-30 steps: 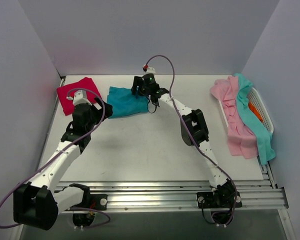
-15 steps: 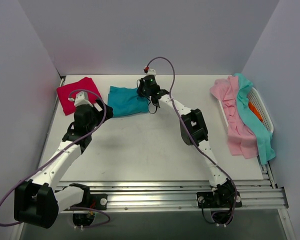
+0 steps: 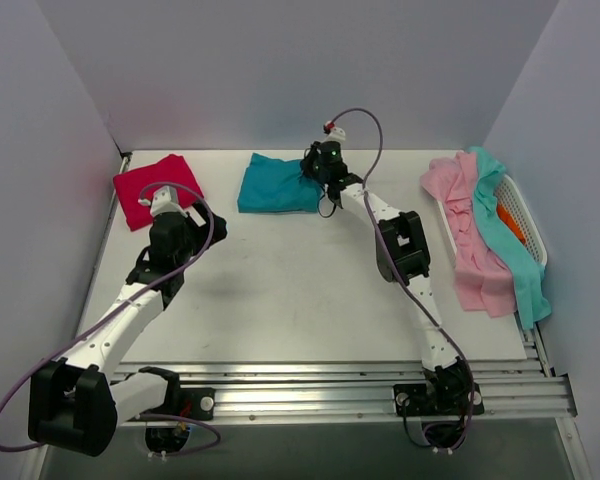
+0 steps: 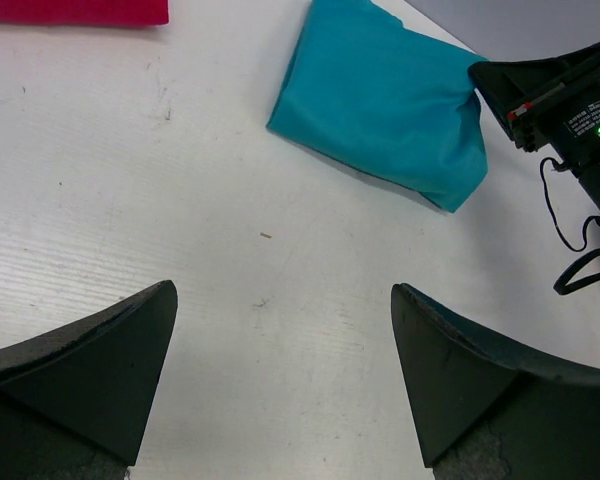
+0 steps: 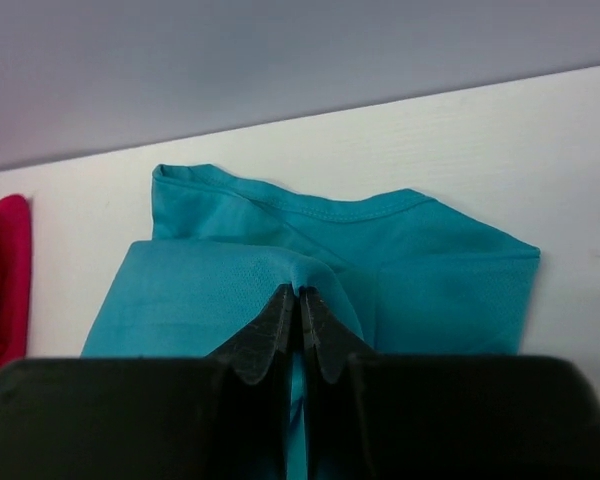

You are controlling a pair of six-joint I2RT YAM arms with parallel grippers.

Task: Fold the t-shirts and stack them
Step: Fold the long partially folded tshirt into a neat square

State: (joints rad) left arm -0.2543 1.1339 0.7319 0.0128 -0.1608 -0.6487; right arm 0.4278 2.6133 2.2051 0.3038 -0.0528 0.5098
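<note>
Teal shirt (image 3: pixel 278 185): lying folded on the worktop (image 3: pixel 280 290), toward the far wall, well to the right of the red shirt (image 3: pixel 143 190).
Right end effector (image 5: pixel 300 310): fingers pressed together and pinching a raised ridge of teal cloth at the shirt's far right corner.
Left end effector (image 4: pixel 280 390): fingers spread wide, holding nothing, hovering over bare worktop on the near side of the teal shirt.
Red shirt: lying folded near the far left corner, apart from the teal shirt and untouched.
Basket (image 3: pixel 525 215): sitting at the right edge, far to the right of the teal shirt, with pink (image 3: pixel 470 240) and aqua (image 3: pixel 515 250) shirts draped over its rim and a bit of orange (image 3: pixel 510 225) showing inside.
Step in hand, as judged: carrying the folded teal shirt by one pinched corner, likely toward a stacking spot.
Doing it well: keeping the pinch deep enough to hold all layers, dragging low and slowly so the fold is not opening, and bringing the left end effector to the opposite edge if the cloth starts trailing or bunching.
Risk: a single-point grip is letting the free corners sag.
</note>
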